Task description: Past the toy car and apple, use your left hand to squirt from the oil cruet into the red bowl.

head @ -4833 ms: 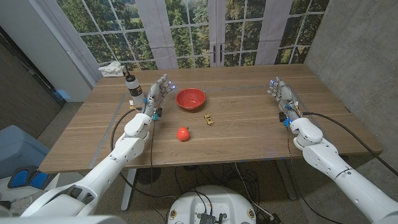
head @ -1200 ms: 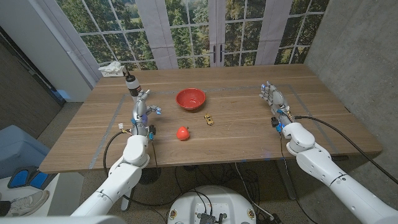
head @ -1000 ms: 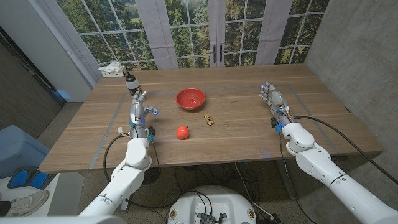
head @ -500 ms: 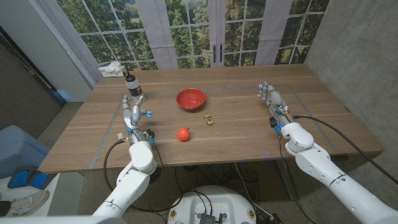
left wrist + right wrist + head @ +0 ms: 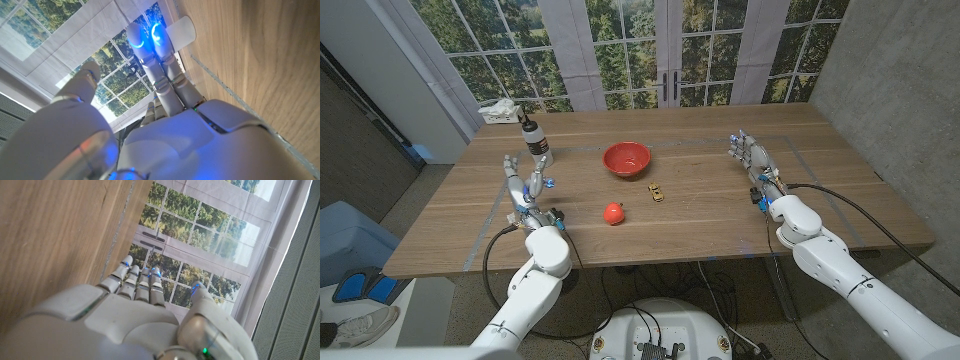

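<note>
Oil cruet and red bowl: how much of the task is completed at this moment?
Done: nothing that can be seen. The oil cruet stands upright on the table, apart from the red bowl.
In hand: nothing; the left hand is open beside the cruet, the right hand open too.
Left: grip the cruet, carry it to the bowl beyond the apple and toy car, then squirt.

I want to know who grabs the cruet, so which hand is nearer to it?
Left. The left hand is just in front of the cruet, holding nothing. The right hand is far across the table, beyond the bowl.
</note>
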